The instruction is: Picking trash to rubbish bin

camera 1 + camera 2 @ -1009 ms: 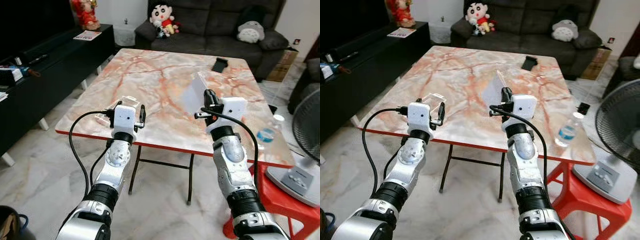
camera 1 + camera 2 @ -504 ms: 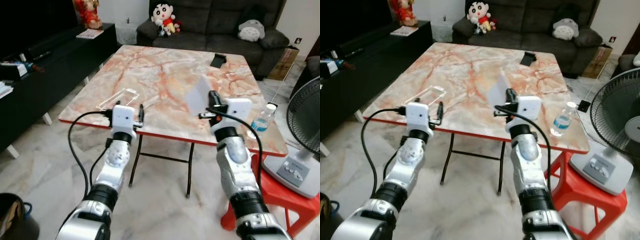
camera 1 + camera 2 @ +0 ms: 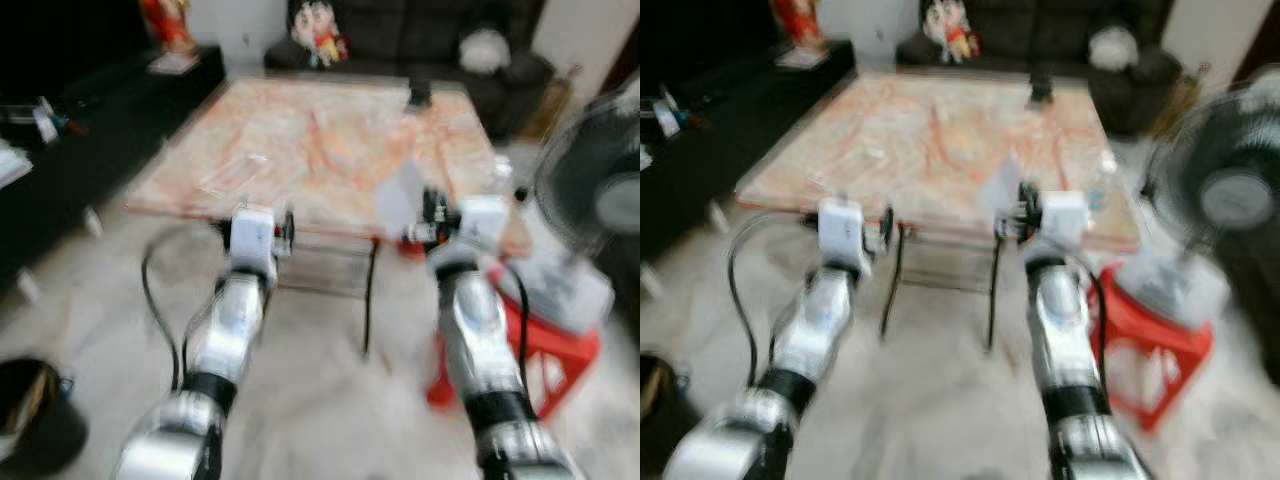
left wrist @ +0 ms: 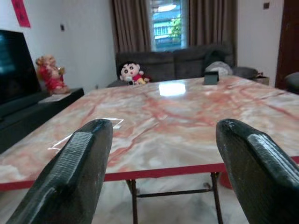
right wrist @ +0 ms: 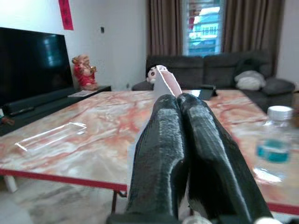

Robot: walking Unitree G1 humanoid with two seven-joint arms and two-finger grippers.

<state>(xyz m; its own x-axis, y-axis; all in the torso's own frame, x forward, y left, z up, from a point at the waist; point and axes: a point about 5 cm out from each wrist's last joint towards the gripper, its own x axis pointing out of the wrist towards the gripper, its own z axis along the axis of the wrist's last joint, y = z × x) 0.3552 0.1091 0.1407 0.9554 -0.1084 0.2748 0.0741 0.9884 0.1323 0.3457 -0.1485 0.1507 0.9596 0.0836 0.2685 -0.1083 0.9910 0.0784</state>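
Observation:
My right gripper is shut on a thin white sheet of trash, held upright in front of the marble table; in the right wrist view the sheet pokes up past the closed fingertips. My left gripper is held level before the table's red edge, open with nothing between its fingers. A clear plastic tray lies flat on the table near its left front corner. A black rubbish bin stands on the floor at the lower left.
A water bottle stands at the table's right front corner. A fan and a red stool are on the right. A black TV cabinet runs along the left; a dark sofa is behind the table.
The camera has backed away from the table and the picture is now blurred. Both grippers are off the tabletop, before its edge. The bin has come more fully into view at the lower left.

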